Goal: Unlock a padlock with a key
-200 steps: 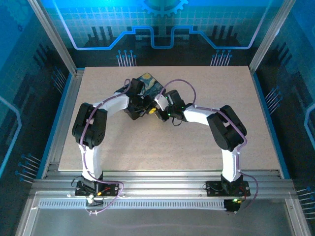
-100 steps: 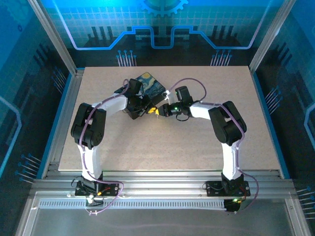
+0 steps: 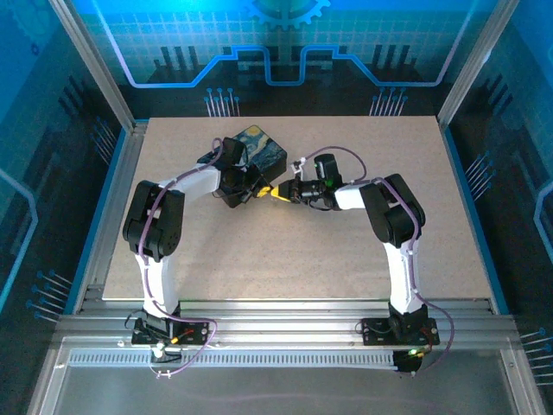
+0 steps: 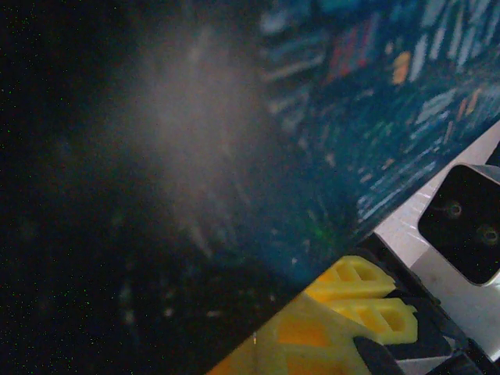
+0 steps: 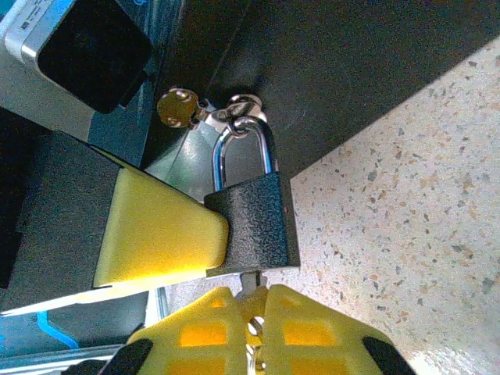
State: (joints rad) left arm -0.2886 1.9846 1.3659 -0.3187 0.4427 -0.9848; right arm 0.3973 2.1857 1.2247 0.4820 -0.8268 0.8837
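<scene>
Box [image 3: 263,147], left gripper [image 3: 257,191] and right gripper [image 3: 283,195] crowd the table's [image 3: 285,259] far middle; near edge and right side lie open.

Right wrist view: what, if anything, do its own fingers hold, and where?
The key, pinched at its head end between the fingers, its blade in the underside of the padlock.

starry-print box [image 3: 262,147] | on speckled table [image 3: 302,251] | far centre-left
</scene>
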